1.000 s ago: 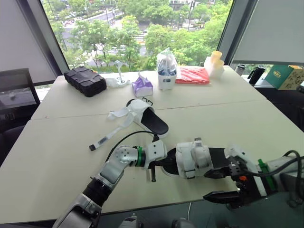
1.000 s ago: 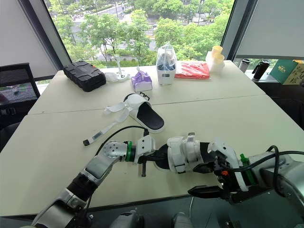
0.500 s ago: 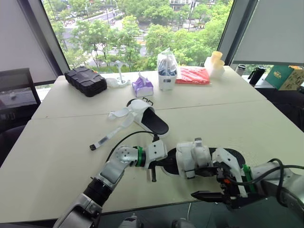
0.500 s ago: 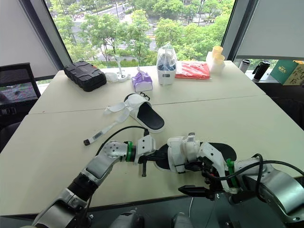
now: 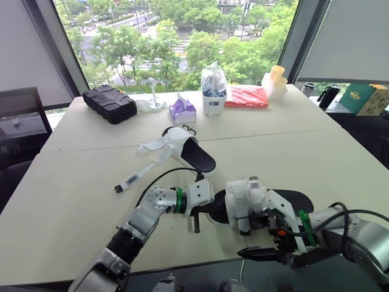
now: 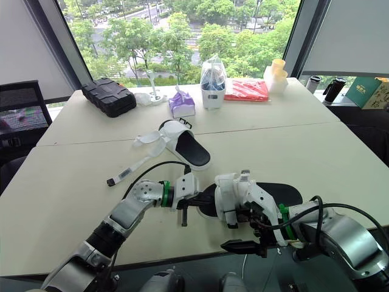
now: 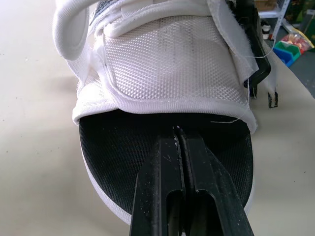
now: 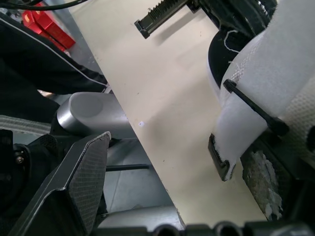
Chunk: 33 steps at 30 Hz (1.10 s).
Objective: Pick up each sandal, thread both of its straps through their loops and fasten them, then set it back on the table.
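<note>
The near sandal lies at the lower centre of the head view, close to the table's front edge. The far sandal sits above it at mid-frame, its straps splayed loose to the left.

The left gripper has its fingers pressed together with no gap, resting over the black footbed at the sandal's open end. The right gripper is spread wide and holds nothing. One finger hangs out past the table edge, and the free end of a white strap dangles in the space in front of it. That strap passes under a thin black loop and appears to be threaded but not folded back.

The main risk is the strap sliding back out of the loop if the right gripper closes on the loop or on empty air instead of the strap end. A pull toward the edge could also drag the sandal off the table, since the left gripper may only be pressing on it rather than clamping it.

The right gripper's other finger is hidden against the sandal. It cannot be told whether the left fingers pinch anything, nor what state the sandal's second strap is in.
</note>
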Each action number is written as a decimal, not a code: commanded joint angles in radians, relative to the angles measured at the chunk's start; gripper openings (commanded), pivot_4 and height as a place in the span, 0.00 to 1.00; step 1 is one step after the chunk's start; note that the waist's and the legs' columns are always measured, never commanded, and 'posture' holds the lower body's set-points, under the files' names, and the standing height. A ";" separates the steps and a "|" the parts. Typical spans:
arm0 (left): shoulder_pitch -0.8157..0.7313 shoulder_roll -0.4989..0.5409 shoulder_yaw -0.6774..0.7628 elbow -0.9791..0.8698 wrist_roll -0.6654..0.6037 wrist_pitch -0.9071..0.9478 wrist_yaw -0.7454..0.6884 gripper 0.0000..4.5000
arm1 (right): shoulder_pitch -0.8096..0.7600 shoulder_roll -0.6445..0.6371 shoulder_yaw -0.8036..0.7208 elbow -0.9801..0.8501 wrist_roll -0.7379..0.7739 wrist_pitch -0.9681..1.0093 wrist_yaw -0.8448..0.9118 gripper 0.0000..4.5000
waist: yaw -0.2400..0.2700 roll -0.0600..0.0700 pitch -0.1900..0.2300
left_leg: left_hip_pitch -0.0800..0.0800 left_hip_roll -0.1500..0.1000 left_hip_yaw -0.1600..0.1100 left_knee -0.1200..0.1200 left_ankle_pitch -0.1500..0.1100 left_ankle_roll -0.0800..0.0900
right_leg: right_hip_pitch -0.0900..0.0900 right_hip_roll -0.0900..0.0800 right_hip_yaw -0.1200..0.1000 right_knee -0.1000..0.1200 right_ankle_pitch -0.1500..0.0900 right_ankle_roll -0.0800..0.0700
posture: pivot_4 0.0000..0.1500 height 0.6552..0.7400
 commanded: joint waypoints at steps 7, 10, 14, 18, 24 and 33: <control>0.016 0.009 -0.019 0.005 0.025 0.024 0.004 0.00 | -0.048 0.022 0.019 0.056 -0.011 0.033 -0.023 0.01 | 0.000 0.000 0.000 | 0.000 0.000 0.000 0.000 0.000 0.000 | -0.001 0.000 0.000 0.000 0.000 0.000 | 1.00 1.00; 0.020 0.010 -0.020 0.002 0.025 0.025 0.004 0.00 | -0.040 0.010 0.030 0.053 -0.013 0.036 -0.009 0.01 | 0.000 0.000 0.000 | 0.000 0.000 0.000 0.000 0.000 0.000 | 0.000 0.000 0.000 0.000 0.000 0.000 | 1.00 1.00; 0.026 0.012 -0.022 -0.007 0.025 0.030 0.003 0.00 | 0.005 -0.037 0.071 0.025 -0.041 0.016 0.028 0.01 | 0.000 0.000 0.000 | -0.001 0.000 0.000 0.000 0.000 0.000 | 0.000 0.000 0.000 0.000 0.000 0.000 | 1.00 1.00; 0.042 0.021 -0.027 -0.034 0.024 0.042 -0.001 0.00 | 0.080 -0.090 0.135 -0.012 -0.051 0.016 0.076 0.01 | 0.000 0.000 0.000 | 0.000 0.000 0.000 0.000 0.000 0.000 | 0.000 0.000 0.000 0.000 0.000 0.000 | 1.00 1.00; 0.071 0.038 -0.032 -0.082 0.018 0.073 -0.010 0.00 | 0.127 -0.120 0.155 -0.070 -0.010 0.053 0.104 0.01 | -0.001 0.001 -0.001 | 0.000 0.000 -0.001 0.000 0.000 0.000 | 0.000 0.000 0.000 0.000 -0.001 0.001 | 1.00 1.00; 0.082 0.051 -0.038 -0.106 0.017 0.094 -0.018 0.00 | 0.140 -0.137 0.071 -0.128 0.006 0.022 0.095 0.01 | 0.000 0.001 -0.001 | 0.000 0.000 -0.001 -0.001 -0.001 0.000 | 0.000 0.000 -0.001 -0.001 -0.001 0.001 | 1.00 1.00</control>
